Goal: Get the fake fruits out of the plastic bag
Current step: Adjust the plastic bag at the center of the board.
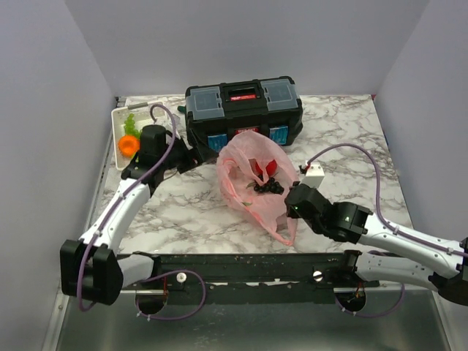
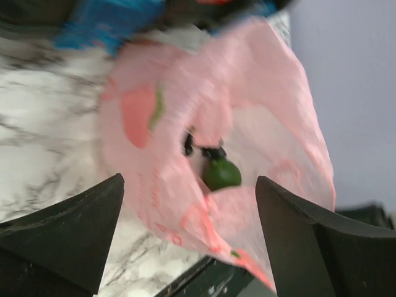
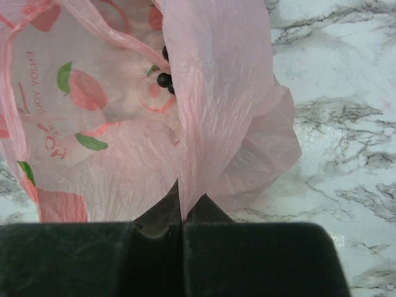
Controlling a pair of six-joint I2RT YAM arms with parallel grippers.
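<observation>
Nearest my right wrist camera, at the bottom of the frame, the right gripper [image 3: 181, 216] is clenched on a fold of the pink bag [image 3: 210, 93]. From above, the marble desk [image 1: 351, 124] fills the middle of the view. The black toolbox [image 1: 243, 110] stands at upper centre, and the bag lies just below it in the frame, mouth open. A white basket [image 1: 115, 139] at the upper left holds an orange [image 1: 129, 145]. Inside the bag I see a red apple [image 1: 269, 167] and dark grapes [image 1: 268, 187]; the left wrist view shows a green fruit [image 2: 221, 173] there too. The left gripper [image 2: 189, 185] is released, empty, fingers spread wide, facing the bag.
</observation>
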